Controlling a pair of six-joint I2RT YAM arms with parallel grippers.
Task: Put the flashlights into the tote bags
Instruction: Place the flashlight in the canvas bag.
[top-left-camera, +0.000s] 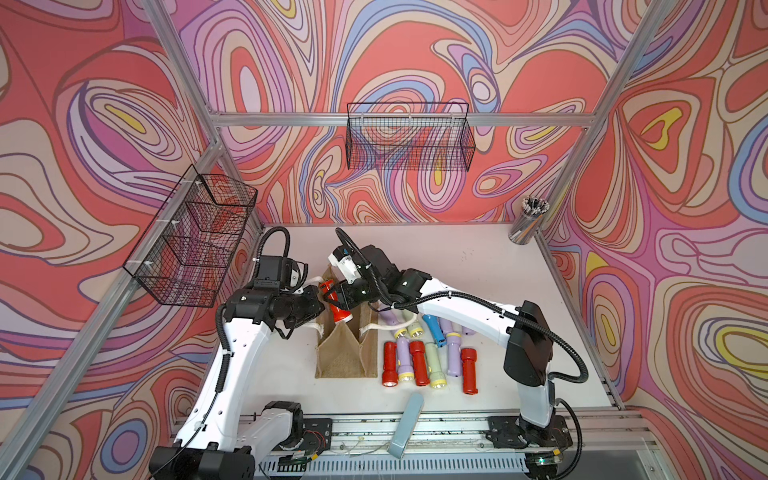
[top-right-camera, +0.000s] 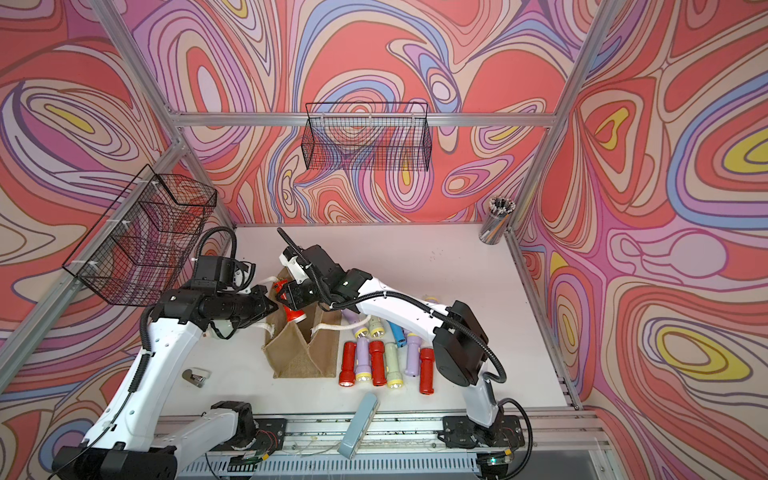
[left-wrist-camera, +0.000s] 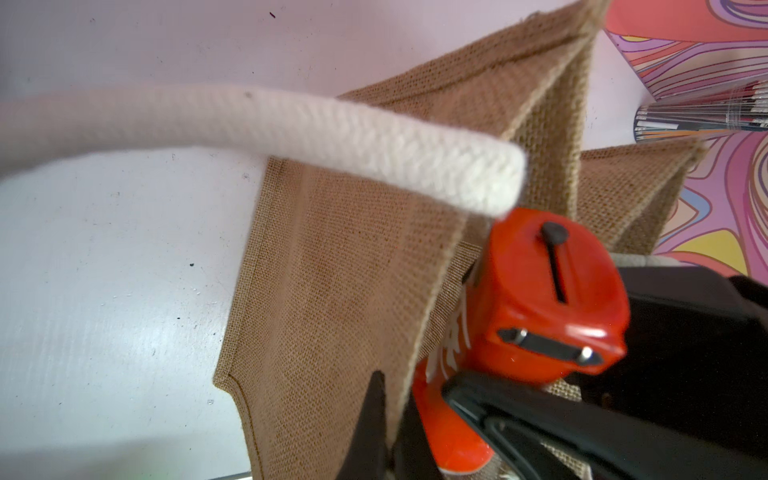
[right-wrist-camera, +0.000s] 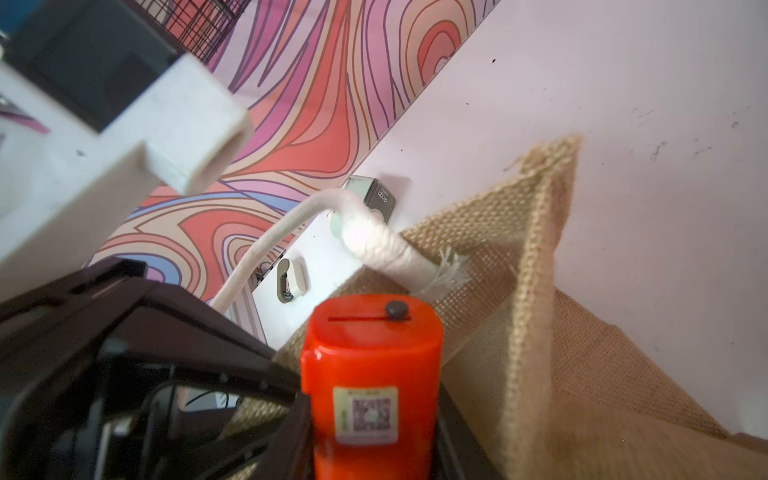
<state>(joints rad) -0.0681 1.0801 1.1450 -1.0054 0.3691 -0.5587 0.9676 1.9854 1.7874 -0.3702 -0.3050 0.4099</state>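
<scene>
**A:** What is the right gripper doing?

**B:** The right gripper (top-left-camera: 336, 300) is clamping the red flashlight (top-left-camera: 340, 314) around its middle. It is holding it tilted at the open mouth of the tote bag (top-left-camera: 340, 355), head end lower. The tail end with the black slider is poking up above the rim.

**A:** Is the flashlight sitting inside the bag?

**B:** In the left wrist view its body is sitting just inside the burlap wall. How deep it is reaching, I cannot tell.

**A:** And the left gripper?

**B:** The left gripper (top-left-camera: 321, 306) is pinching the bag's wall on the left arm's side, jaws closed together on the burlap. A white rope handle (left-wrist-camera: 291, 137) is arching just beside it.

**A:** Where are the other flashlights lying?

**B:** The other flashlights (top-left-camera: 418, 361) are lying on the white table (top-left-camera: 478, 282) just beside the bag, on the right arm's side. Red, lilac and pale green ones are lying in a row, and a blue flashlight (top-left-camera: 434, 330) is lying behind them. A grey-blue bar (top-left-camera: 406, 430) is resting at the table's front edge.
</scene>
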